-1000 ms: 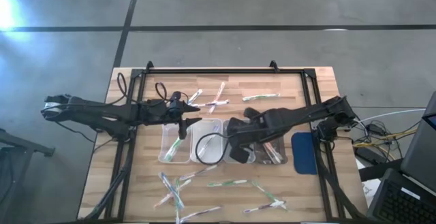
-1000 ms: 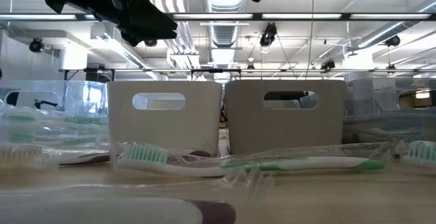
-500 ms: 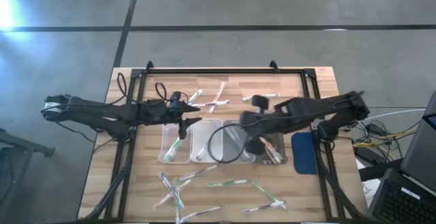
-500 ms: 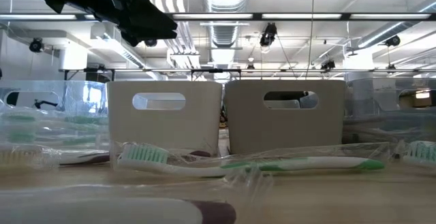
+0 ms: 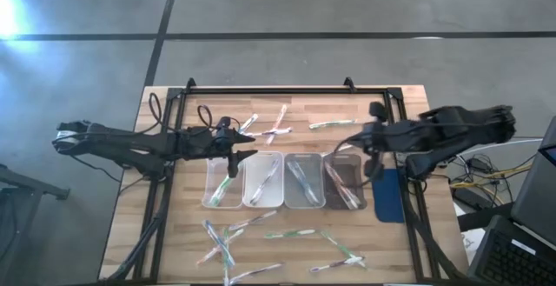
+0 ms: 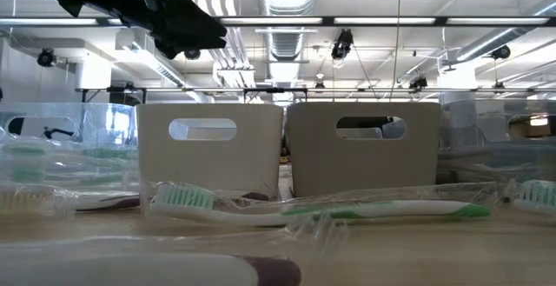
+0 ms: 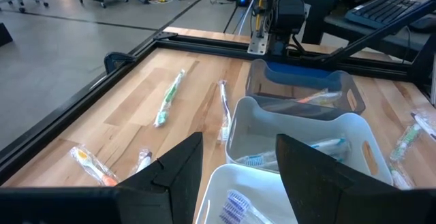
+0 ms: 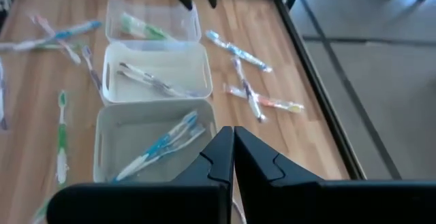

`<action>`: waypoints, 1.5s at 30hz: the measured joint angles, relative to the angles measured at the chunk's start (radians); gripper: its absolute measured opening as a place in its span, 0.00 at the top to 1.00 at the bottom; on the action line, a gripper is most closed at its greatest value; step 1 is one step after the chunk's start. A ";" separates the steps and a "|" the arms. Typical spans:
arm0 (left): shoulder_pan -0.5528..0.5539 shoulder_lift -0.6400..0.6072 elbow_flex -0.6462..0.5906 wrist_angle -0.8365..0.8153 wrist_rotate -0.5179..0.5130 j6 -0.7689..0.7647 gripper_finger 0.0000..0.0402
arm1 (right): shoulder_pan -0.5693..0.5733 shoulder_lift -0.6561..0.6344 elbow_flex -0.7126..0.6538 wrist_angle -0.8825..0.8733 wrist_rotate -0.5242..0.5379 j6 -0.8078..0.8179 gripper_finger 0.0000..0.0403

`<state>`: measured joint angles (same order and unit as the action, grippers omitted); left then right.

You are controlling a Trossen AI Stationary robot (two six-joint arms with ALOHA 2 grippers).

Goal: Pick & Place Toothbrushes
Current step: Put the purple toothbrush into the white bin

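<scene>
Four trays stand in a row mid-table (image 5: 265, 180), each with toothbrushes inside. Wrapped toothbrushes lie loose on the wood beyond the row (image 5: 278, 126) and on its near side (image 5: 291, 232). My left gripper (image 5: 235, 153) hovers over the far ends of the two left trays; its fingers (image 7: 178, 169) stand apart and empty. My right gripper (image 5: 368, 147) is above the far right corner of the rightmost tray (image 5: 345, 182). In the right wrist view it (image 8: 233, 149) is shut and empty, with the tray row (image 8: 157, 71) beyond it.
A black frame (image 5: 269, 90) runs along the table's far and side edges. A blue pad (image 5: 388, 195) lies right of the trays. In the low view a green toothbrush (image 6: 321, 208) lies in front of two white trays (image 6: 208, 147); the left arm (image 6: 148, 8) hangs at the top left.
My right arm has drawn back toward the table's right edge, from over the middle trays to the far right corner of the rightmost tray. The dark cable loop that lay over the middle trays has gone with it.
</scene>
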<state>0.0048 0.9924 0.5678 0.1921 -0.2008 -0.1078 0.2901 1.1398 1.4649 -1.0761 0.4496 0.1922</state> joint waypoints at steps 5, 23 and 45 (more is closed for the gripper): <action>0.000 0.000 0.000 0.000 0.000 0.000 0.53 | 0.000 -0.181 -0.177 0.131 0.000 -0.067 0.98; 0.000 0.000 0.000 0.002 0.000 -0.002 0.53 | 0.000 -0.526 -0.846 0.626 -0.001 -0.256 0.98; 0.000 0.000 0.000 0.002 -0.016 0.006 0.53 | 0.000 -0.688 -1.323 1.094 -0.020 -0.263 0.98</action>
<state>0.0048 0.9924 0.5678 0.1940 -0.2165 -0.1016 0.2900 0.4518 0.1423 0.0181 0.4297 -0.0708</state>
